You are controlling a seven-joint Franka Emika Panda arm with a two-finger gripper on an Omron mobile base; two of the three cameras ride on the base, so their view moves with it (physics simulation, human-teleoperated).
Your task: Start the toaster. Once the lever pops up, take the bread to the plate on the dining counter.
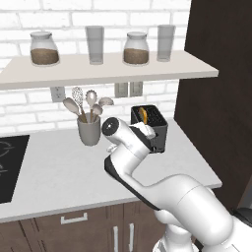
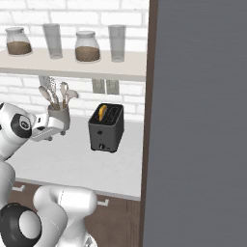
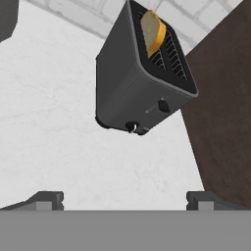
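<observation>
Toaster (image 2: 106,128) stands upright on the white tabletop (image 1: 59,172), near its back right corner, just beside the dark brown cabinet wall (image 1: 216,88). One bread (image 3: 153,31) slice sits in the left of its two slots, its orange-brown crust poking above the black top. The lever (image 3: 163,106) sits high on the narrow front face, with a small round knob (image 3: 131,127) lower down.

The arm rises from the base, bends at the elbow over the tabletop edge and reaches forward, its wrist level with the toaster's front. The end effector (image 3: 125,198) hovers short of the toaster, apart from it, fingers spread wide and holding nothing; the hand view looks down on the toaster at a tilt.

Left of the toaster stands one grey cup (image 1: 89,130) of utensils. A black cooktop (image 1: 10,167) lies at the far left. The shelf (image 1: 98,69) above carries two jars (image 1: 44,49) with brown contents and two empty glasses (image 1: 95,44), alternating.
</observation>
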